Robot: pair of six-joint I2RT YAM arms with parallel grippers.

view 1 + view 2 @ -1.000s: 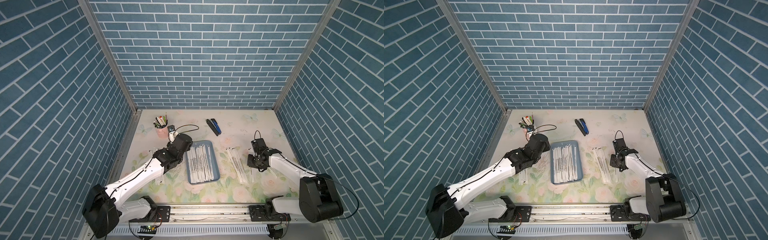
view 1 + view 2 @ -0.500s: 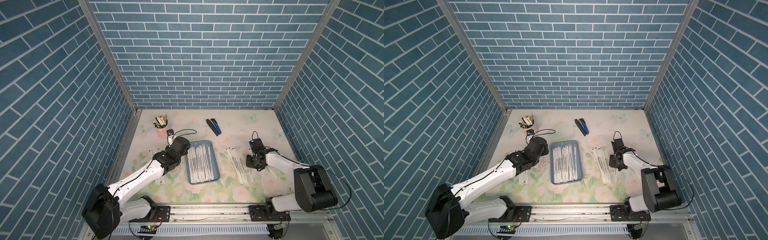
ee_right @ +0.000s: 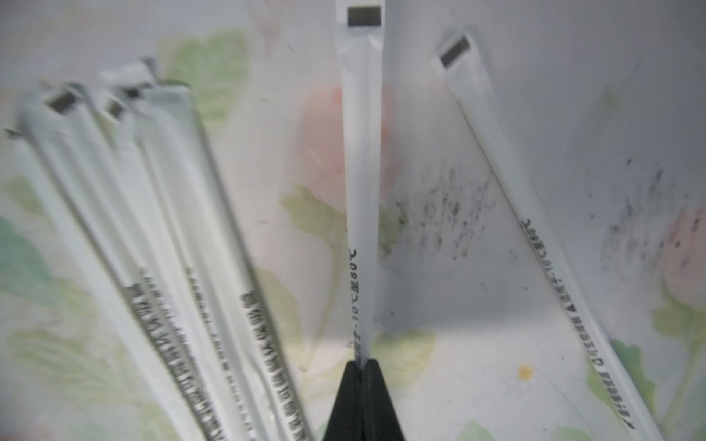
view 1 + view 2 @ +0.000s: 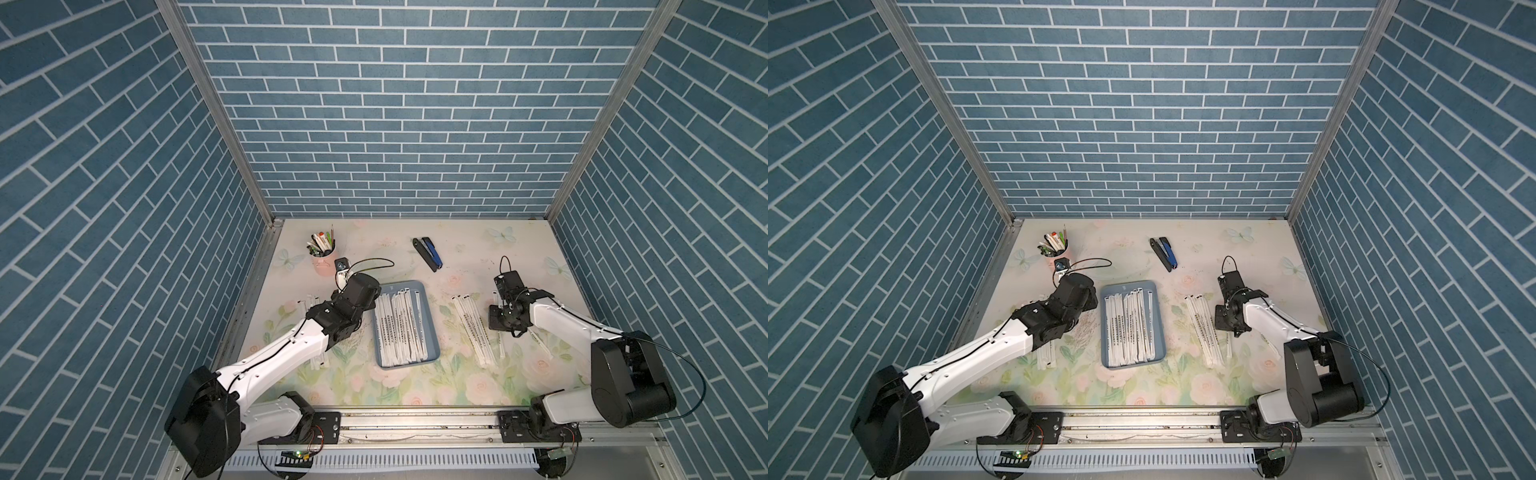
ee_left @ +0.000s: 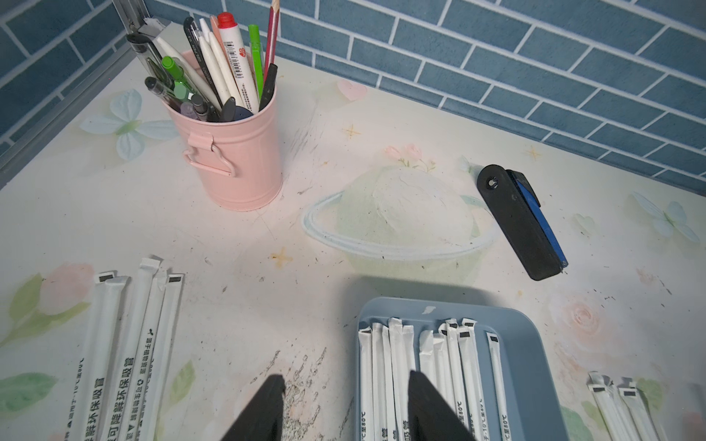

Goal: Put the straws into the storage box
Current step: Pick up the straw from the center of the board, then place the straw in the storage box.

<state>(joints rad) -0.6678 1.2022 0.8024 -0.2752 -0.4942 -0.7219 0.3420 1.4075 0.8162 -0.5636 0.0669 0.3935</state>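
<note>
Edges first. The storage box (image 4: 430,324) sits mid-desk, its long side running away from the arm bases, with a low rim all round. The desk (image 4: 374,253) beyond it holds a cup and a stapler. The pink cup (image 5: 237,152) stands toward the far left corner and the stapler (image 5: 523,225) lies far right of it, both well apart from the box. An open strip of desk separates the box's right rim from a loose bundle of straws (image 4: 473,332). A second lot of straws (image 5: 126,343) lies on the left, partly under the left arm (image 4: 286,349).

Left tool (image 5: 345,385): fingers stand apart with nothing between them. One finger is over bare desk, the other over the box's left edge and the straws packed inside (image 5: 397,362).

Right tool (image 3: 363,368): low over the desk, right of the loose bundle, fingers pinched together on a single straw (image 3: 361,191) that runs straight out ahead of the tips. The bundle lies near on one side and a lone straw (image 3: 535,229) on the other; neither touches the pinched one. I cannot tell whether it is off the desk.
</note>
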